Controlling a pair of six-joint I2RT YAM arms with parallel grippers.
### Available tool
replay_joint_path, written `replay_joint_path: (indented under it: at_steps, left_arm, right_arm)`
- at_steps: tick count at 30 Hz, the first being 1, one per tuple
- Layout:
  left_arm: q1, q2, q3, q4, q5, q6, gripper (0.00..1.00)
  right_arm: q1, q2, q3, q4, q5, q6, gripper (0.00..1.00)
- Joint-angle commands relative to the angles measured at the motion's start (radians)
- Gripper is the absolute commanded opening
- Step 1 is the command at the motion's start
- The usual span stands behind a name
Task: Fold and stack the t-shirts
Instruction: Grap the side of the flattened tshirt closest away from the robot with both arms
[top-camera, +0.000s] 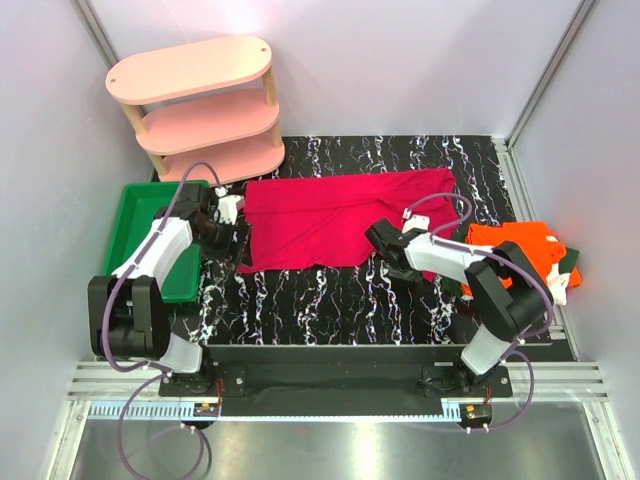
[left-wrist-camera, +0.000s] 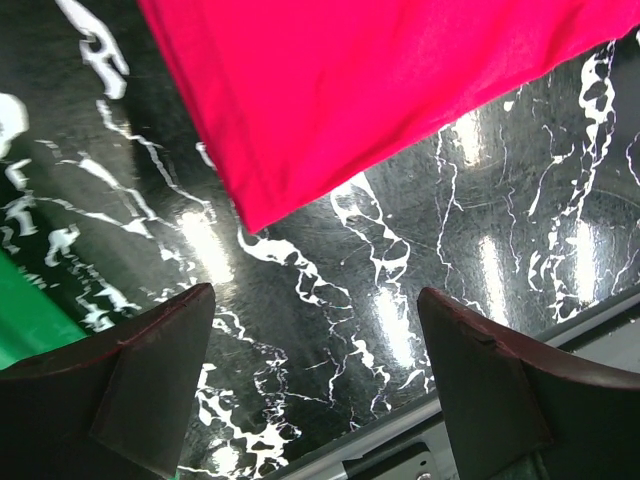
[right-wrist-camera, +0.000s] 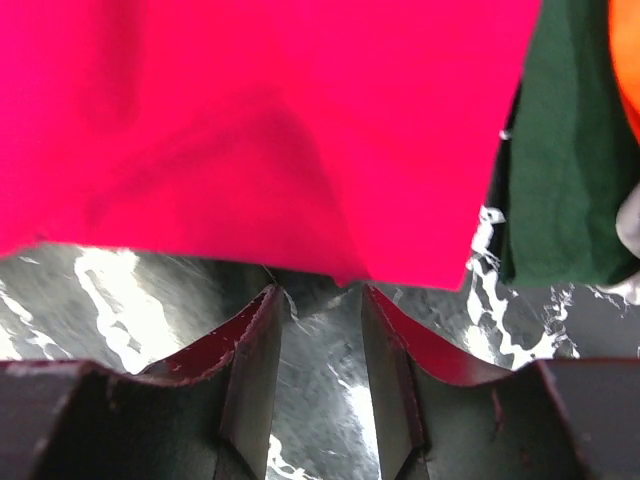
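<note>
A crimson t-shirt (top-camera: 340, 215) lies spread flat across the middle of the black marble table. My left gripper (top-camera: 240, 245) is open and empty just short of the shirt's near left corner; in the left wrist view the corner (left-wrist-camera: 370, 90) hangs ahead of the wide-open gripper (left-wrist-camera: 315, 300). My right gripper (top-camera: 375, 237) sits at the shirt's near edge, right of middle. In the right wrist view the hem (right-wrist-camera: 250, 120) lies at the tips of the gripper (right-wrist-camera: 320, 295), with a narrow gap and bare table between the fingers. An orange t-shirt (top-camera: 515, 248) lies folded at the right on a dark green one (top-camera: 572, 265).
A green plastic tray (top-camera: 140, 215) sits at the table's left edge beside my left arm; it also shows in the left wrist view (left-wrist-camera: 25, 310). A pink three-tier shelf (top-camera: 200, 110) stands at the back left. The dark green cloth (right-wrist-camera: 560, 150) lies close to the right of my right gripper.
</note>
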Motion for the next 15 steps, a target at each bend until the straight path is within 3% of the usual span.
replay_joint_path:
  at_steps: [1,15]
  left_arm:
    - [-0.007,0.019,0.048,0.002,0.039,-0.01,0.87]
    - [-0.008,0.025,0.034,0.002,0.029,0.004,0.88]
  right_arm:
    - [-0.007,0.05,0.093,-0.014,0.021,-0.003,0.45]
    - [-0.099,0.186,0.205,-0.012,-0.03,-0.045,0.49]
